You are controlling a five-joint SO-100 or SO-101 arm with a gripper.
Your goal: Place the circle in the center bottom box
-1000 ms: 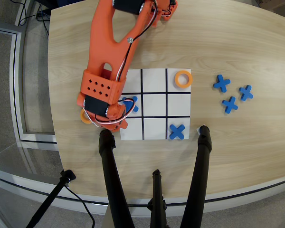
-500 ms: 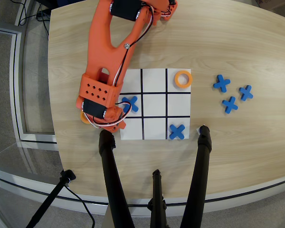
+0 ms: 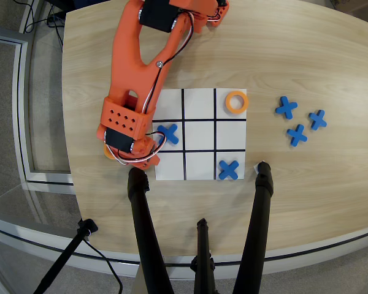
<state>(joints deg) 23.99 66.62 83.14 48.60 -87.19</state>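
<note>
Just off the board's nine o'clock edge, the gripper (image 3: 135, 158) hangs low over the table (image 3: 306, 55), hidden under the arm's own orange wrist block, so the overhead view does not show whether the jaws stand wide, narrow or closed on anything. An orange ring (image 3: 109, 150) peeks out from under that block at its nine o'clock side, lying on the bare wood just outside the board; only a sliver of it shows, and whether the fingers touch it cannot be told.

The step in hand looks like the reach for this ring, the pick-up not yet visibly made. The next move calls for the jaws to close on the ring, lift it clear, and carry it toward four o'clock to the bottom middle cell (image 3: 200, 165), which lies empty between the board's lower corner cells.

On the board (image 3: 200, 104), a blue cross (image 3: 167, 134) sits in the nine o'clock cell of the middle row, just beside the wrist, and the carry should pass over it without knocking it. Another blue cross (image 3: 229, 169) lies in the five o'clock corner cell, next to the target. A second orange ring (image 3: 236, 101) rests in the one o'clock corner cell.

The arm (image 3: 138, 61) stretches down from its base at twelve o'clock, upper link running toward seven o'clock, wrist bent down over the table.
</note>
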